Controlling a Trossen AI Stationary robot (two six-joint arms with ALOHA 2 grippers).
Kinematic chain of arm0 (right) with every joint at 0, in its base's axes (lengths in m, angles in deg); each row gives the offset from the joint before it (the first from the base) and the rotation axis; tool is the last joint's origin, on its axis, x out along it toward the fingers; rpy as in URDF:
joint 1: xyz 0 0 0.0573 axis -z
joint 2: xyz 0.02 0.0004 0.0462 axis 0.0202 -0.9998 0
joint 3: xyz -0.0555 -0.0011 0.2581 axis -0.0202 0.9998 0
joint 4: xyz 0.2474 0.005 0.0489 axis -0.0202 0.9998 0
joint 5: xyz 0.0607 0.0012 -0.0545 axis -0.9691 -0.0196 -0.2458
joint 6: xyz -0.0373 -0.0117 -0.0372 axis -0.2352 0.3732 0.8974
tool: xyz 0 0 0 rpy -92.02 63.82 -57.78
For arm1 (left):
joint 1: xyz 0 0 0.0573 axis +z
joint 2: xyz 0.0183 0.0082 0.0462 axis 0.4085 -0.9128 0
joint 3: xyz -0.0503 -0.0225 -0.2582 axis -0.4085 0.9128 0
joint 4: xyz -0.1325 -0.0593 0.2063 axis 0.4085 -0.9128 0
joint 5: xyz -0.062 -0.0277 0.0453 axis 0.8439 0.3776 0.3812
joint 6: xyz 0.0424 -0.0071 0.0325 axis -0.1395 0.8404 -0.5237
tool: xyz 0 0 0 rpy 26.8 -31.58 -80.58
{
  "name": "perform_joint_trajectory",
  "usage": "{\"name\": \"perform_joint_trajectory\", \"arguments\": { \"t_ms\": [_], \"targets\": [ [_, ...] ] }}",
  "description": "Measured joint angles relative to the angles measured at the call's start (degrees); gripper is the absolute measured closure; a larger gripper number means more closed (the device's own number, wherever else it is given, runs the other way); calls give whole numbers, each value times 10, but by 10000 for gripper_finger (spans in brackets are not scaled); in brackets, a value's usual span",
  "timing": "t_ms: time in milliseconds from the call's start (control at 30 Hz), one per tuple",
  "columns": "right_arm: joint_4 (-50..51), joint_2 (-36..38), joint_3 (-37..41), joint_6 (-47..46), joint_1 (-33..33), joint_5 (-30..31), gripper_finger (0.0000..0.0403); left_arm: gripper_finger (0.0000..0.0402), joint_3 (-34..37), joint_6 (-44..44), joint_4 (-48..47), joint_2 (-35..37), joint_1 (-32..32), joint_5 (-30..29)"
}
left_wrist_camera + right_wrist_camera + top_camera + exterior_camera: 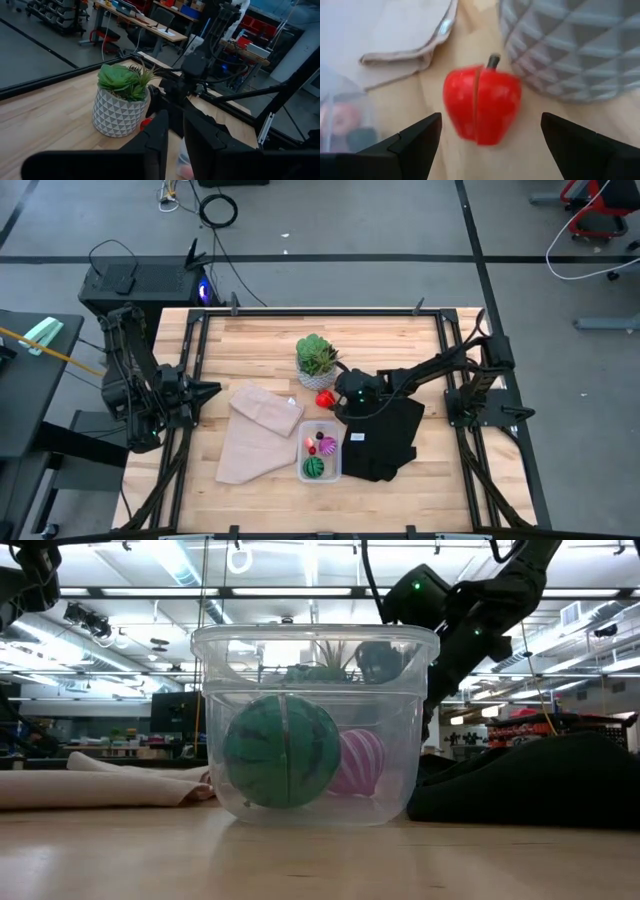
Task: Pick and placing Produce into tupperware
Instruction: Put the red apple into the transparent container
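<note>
A red piece of produce [482, 105] with a dark stem lies on the wood beside the plant's white pot [570, 45]. My right gripper [491, 131] is open, slanting down over it, with a finger on either side and not touching it; it also shows in the high view [334, 396]. The clear tupperware [319, 452] stands on the table near the front and holds a green striped ball [282, 750], a magenta striped ball [358, 762] and small pieces. My left gripper [175, 127] waits at the table's left edge [205, 390], slightly open and holding nothing.
The spiky green plant [316, 356] in its white pot stands just behind the red piece. A tan cloth [258, 430] lies left of the tupperware, and a black cloth [385, 442] lies right of it, under my right arm.
</note>
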Motion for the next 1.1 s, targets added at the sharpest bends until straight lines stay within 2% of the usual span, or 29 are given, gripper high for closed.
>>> {"name": "perform_joint_trajectory", "arguments": {
  "t_ms": [133, 800, 1100],
  "targets": [
    [-11, -1, 0, -2, -1, 12, 55, 339, 0, 0, 0, 0, 0, 0],
    [-24, -6, 0, -15, 2, -25, 55, 338, 0, -1, 0, 0, 0, 0],
    [-48, -43, -6, -35, 2, -16, 55, 335, 0, 0, 1, 0, 0, 8]
  ]
}}
